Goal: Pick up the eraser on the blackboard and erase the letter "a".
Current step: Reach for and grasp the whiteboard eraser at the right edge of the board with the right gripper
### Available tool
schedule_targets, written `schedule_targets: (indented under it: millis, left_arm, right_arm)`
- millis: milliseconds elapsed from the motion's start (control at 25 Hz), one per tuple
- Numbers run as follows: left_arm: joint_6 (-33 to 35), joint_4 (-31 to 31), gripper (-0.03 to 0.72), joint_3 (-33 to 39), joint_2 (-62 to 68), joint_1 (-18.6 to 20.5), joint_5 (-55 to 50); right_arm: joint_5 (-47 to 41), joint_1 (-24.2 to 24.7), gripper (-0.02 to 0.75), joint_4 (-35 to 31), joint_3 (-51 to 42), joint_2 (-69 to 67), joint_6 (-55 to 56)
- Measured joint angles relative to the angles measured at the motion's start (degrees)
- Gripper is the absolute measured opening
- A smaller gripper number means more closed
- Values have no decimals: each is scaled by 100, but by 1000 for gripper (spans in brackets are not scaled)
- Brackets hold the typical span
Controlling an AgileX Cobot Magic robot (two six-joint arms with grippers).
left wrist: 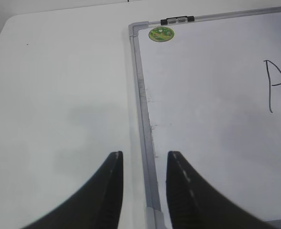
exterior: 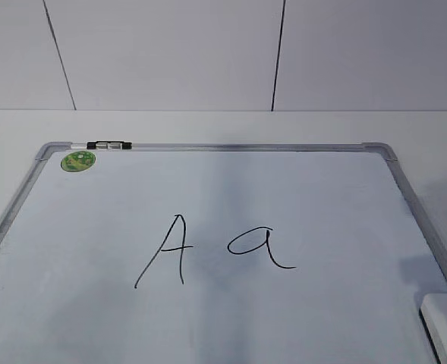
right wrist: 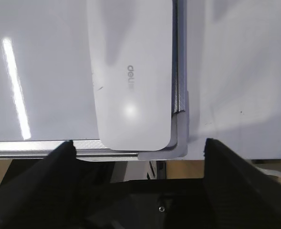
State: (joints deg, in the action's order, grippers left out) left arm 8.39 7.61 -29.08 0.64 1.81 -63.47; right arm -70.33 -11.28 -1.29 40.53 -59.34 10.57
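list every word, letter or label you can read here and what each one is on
"A": black marker capital on the large white dry-erase board.
"a": black marker lowercase letter, right of the capital.
"deli": grey lettering on the white plastic eraser.
Round green sticker: print too small to read.

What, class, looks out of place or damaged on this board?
Nothing stands out. The board lies flat, both letters are whole, and the eraser sits square in its near right corner. Faint smudges run beside the left frame.

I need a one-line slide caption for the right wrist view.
Open right gripper above the white plastic eraser lying in the near right corner of the grey-framed white dry-erase board.
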Motion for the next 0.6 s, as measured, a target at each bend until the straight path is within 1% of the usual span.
schedule_targets:
  millis: [320, 600]
  left_arm:
    - [0, 0, 235, 0, 0, 0, 0]
    - [0, 0, 235, 0, 0, 0, 0]
  right_arm:
    - [38, -45, 629, -201, 0, -329, 13]
    - [51, -430, 621, -93, 92, -326, 220]
